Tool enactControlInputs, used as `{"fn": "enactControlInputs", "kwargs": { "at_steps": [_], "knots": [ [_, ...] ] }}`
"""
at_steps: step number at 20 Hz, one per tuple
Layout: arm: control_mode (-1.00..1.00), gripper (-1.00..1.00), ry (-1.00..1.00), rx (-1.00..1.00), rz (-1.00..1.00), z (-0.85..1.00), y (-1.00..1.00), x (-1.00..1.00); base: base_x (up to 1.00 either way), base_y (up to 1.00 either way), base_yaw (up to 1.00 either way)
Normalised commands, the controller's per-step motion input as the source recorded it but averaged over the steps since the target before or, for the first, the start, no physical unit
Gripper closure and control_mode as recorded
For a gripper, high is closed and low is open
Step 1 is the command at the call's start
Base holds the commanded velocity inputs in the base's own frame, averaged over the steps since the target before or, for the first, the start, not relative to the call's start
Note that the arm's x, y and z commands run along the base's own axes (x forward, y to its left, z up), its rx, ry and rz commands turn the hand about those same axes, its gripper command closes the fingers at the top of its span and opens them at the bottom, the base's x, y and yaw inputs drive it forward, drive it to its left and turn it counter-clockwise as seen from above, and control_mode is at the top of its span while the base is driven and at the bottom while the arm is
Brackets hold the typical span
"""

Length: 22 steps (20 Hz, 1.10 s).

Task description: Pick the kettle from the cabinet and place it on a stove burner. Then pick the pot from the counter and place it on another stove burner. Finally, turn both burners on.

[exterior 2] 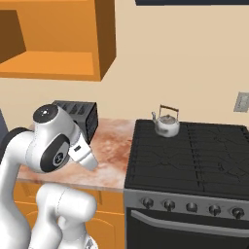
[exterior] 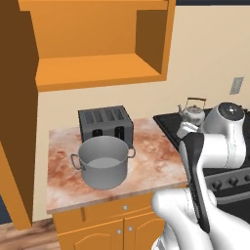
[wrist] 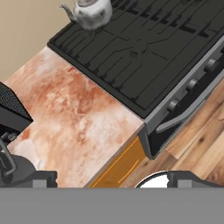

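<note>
Already the kettle [exterior 2: 167, 124] is sitting on a back burner [exterior 2: 168, 131], so the claw [wrist: 111, 177], spread and holding nothing, is hanging over the counter [exterior: 151, 151] near the pot [exterior: 103, 161].

My arm's a chunky glossy white thing [exterior: 222, 146], all rounded tube segments with dark grey bands at the joints. There's a flat round grey cap with a small dot on top of the wrist [exterior 2: 46, 113], and a black curved panel [exterior: 195, 171] running down one link.
</note>
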Motion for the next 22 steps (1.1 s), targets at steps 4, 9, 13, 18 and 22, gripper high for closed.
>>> {"fn": "enactControlInputs", "kwargs": {
  "at_steps": [4,9,13,18,22],
  "knots": [
    [-1.00,-1.00,0.00,0.00,0.00,0.00,0.01,0.00,0.00,0.00,0.00],
    [-1.00,-1.00,0.00,0.00,0.00,0.00,0.26,0.07,0.00,0.00,0.00],
    [-1.00,-1.00,0.01,-0.02,0.00,0.02,0.50,0.13,0.00,0.00,0.00],
    [-1.00,-1.00,0.02,-0.02,0.00,0.07,0.49,0.14,0.00,0.00,0.00],
    [-1.00,-1.00,0.05,0.00,0.00,0.11,0.40,0.17,0.00,0.00,0.00]
  ]
}}
